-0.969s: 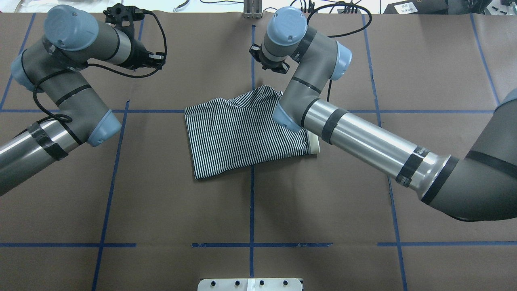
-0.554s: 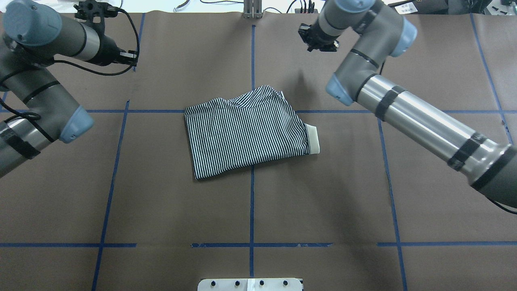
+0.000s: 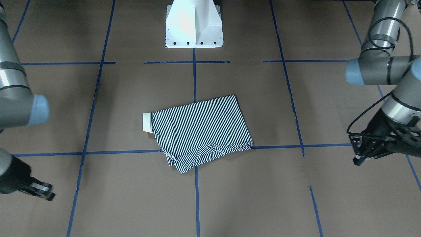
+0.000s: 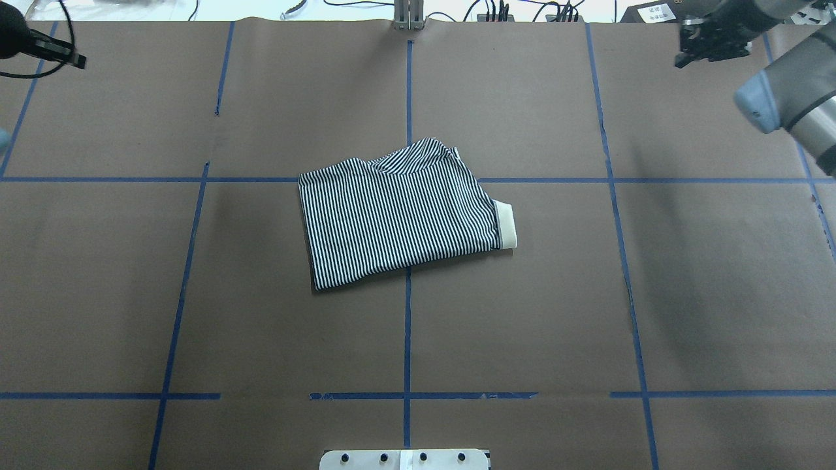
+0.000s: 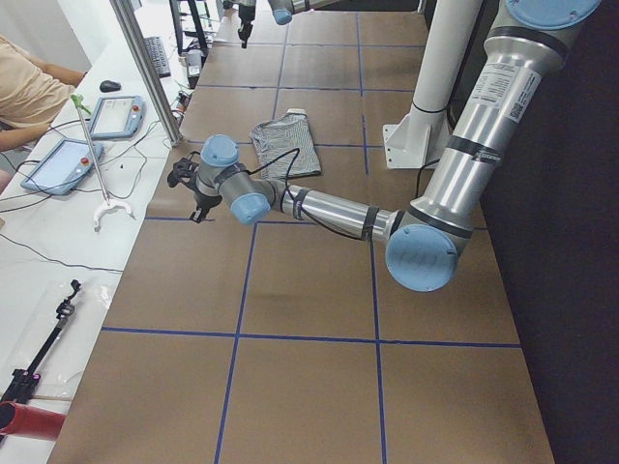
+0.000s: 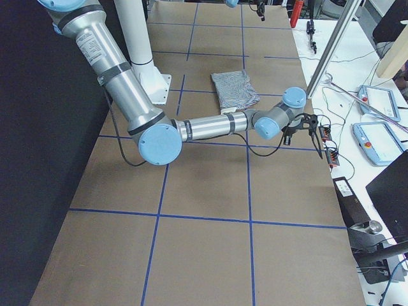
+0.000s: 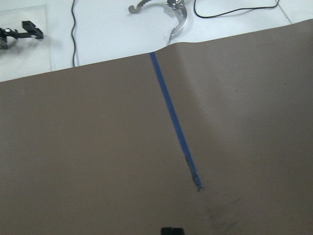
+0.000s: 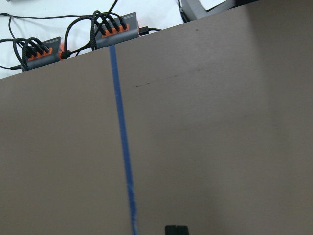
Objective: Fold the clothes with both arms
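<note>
The striped polo shirt [image 4: 398, 209] lies folded into a rough rectangle at the table's middle, with a cream edge [image 4: 506, 225] poking out on its right side. It also shows in the front-facing view [image 3: 200, 131]. My left gripper [image 4: 65, 57] hovers at the far left corner, well away from the shirt. My right gripper [image 4: 693, 51] hovers at the far right corner. In both wrist views only the fingertips [image 7: 172, 231] [image 8: 176, 230] show, pressed together, over bare brown table. Both grippers hold nothing.
Blue tape lines [image 4: 407, 313] grid the brown table cover. The white pedestal base [image 3: 194, 23] stands at the near edge. Orange-socket cable boxes [image 8: 115, 30] and a metal grabber tool [image 7: 166, 10] lie just beyond the far edge.
Both arms have swung outward and away from the shirt to the far corners. The right arm no longer overhangs the shirt. The shirt has not moved.
</note>
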Motion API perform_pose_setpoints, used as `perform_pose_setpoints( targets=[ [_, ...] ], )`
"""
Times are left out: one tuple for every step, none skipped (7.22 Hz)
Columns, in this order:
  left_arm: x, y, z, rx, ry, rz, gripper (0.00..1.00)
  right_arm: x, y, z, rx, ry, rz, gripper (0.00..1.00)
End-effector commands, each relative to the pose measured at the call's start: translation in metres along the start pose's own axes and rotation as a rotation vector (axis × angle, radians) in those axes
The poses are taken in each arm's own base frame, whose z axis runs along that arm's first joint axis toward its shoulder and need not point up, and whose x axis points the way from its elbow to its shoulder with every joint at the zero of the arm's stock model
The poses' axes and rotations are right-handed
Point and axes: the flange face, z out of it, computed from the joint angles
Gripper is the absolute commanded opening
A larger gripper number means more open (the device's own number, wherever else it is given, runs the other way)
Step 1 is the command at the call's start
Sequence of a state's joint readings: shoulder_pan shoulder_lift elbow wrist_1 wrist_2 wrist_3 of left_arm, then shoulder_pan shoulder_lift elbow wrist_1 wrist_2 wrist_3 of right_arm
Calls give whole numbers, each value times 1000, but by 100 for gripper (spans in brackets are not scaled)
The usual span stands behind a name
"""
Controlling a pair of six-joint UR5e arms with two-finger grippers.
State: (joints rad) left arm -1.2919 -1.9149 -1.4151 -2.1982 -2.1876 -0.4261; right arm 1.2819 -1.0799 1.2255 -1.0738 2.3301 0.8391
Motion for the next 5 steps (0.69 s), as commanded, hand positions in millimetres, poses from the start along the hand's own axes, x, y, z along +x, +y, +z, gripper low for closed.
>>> perform_pose_setpoints(
  targets=[
    [-108, 18, -71, -37, -19, 74, 7, 159, 29, -59, -10, 45, -132, 99],
    [-135, 21, -108, -50, -56, 92, 25, 210, 46, -66, -16, 64, -171, 100],
    [-120, 22, -127, -139, -62, 17, 32, 247, 59, -66, -46, 98, -218, 100],
    [-97, 24, -147, -221, -71, -46, 73, 273, 59, -79, -100, 125, -233, 100],
    [-95, 56, -153, -285, -72, -121, 100, 295, 61, -86, -159, 171, -292, 100]
  ],
)
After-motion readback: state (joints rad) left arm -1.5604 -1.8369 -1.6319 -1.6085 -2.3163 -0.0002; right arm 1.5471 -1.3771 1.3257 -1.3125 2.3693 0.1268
